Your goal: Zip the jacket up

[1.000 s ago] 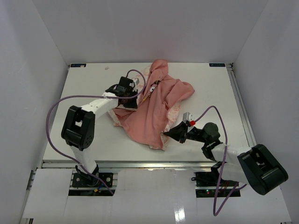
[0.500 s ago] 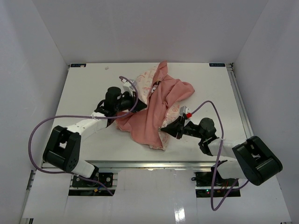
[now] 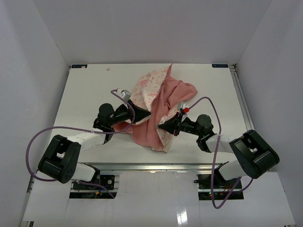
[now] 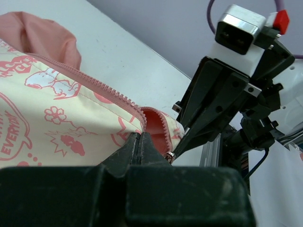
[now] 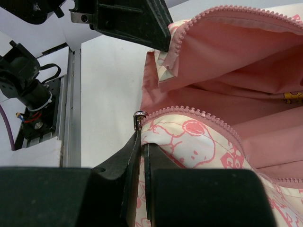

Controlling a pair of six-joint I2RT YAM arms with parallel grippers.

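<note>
Top view: we see the jacket [image 3: 176, 92] bunched mid table [image 3: 85, 94], left gripper [image 3: 147, 113] and right gripper [image 3: 160, 126] close together at its near hem. Left wrist: jaws pinch the zipper edge [image 4: 97, 83]. Right wrist: jaws pinch fabric beside the slider [image 5: 138, 115].

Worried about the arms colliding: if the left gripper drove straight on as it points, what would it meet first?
The left gripper would push the jacket it clamps, then likely hit the right gripper facing it; depth is unclear.
</note>
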